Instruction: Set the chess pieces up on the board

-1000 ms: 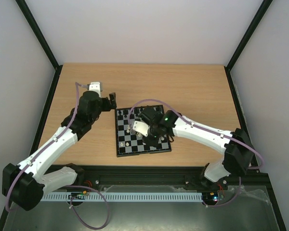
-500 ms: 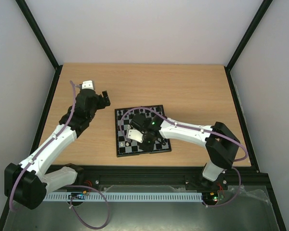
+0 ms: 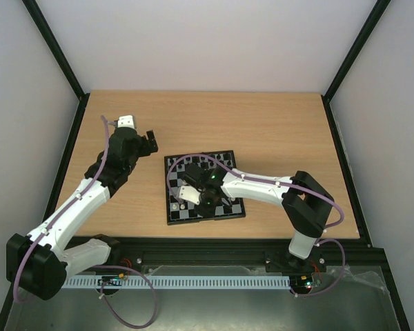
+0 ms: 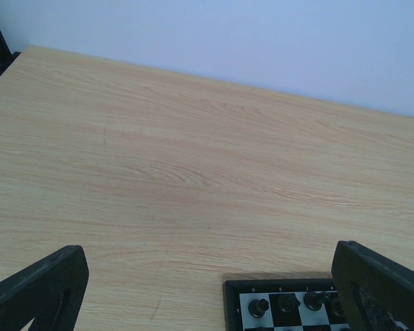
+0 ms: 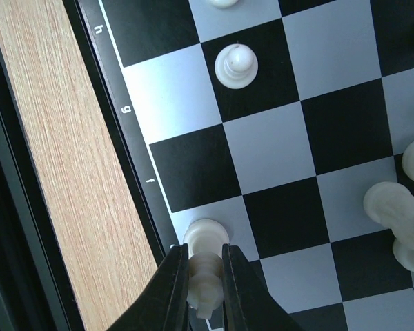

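Observation:
The board (image 3: 171, 218) lies flat in the middle of the table, with black pieces (image 4: 259, 307) along its far row. My right gripper (image 5: 205, 279) is shut on a cream-white chess piece (image 5: 205, 238). That piece's round base is over a light square at the board's lettered edge, just below the letter f. Whether the base touches the square I cannot tell. In the top view the right gripper (image 3: 193, 196) hovers over the middle of the board's near side. My left gripper (image 3: 150, 140) is open over bare wood beyond the board's far left corner, with nothing between its fingers (image 4: 45, 289).
Another white pawn (image 5: 236, 65) stands two squares beyond the held piece. A cluster of white pieces (image 5: 400, 221) crowds the right of the right wrist view. A black frame rail (image 3: 76, 138) borders the wooden table (image 4: 193, 158), which runs to the back wall.
The right arm has swung left across the board, carrying the white piece toward the lettered edge. The left gripper drew back a little from the board's corner, then held still.

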Action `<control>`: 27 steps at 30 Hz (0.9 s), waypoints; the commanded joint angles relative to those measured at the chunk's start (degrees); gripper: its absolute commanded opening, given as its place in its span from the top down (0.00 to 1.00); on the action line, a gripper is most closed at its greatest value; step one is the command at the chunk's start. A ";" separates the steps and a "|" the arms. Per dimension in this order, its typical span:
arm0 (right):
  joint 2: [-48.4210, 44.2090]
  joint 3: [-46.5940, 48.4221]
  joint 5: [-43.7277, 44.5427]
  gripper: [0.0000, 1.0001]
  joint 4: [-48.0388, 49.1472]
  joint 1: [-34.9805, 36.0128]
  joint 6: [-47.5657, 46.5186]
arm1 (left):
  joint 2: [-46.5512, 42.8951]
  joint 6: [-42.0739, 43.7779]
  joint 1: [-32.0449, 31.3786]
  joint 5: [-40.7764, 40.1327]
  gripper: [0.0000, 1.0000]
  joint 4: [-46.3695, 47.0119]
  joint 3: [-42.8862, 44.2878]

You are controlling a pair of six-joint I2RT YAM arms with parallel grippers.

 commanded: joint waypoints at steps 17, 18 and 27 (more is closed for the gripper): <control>0.66 3.83 0.83 0.64 -2.12 0.29 2.09 | -1.07 0.97 -0.06 0.15 0.00 -0.47 1.35; 0.15 4.64 0.60 0.63 -2.80 0.24 1.98 | -1.04 1.05 -0.02 0.15 0.01 -0.48 1.40; -2.23 11.67 -3.55 0.60 -6.81 -4.68 2.69 | -1.31 1.28 -0.02 0.16 0.01 -0.56 1.49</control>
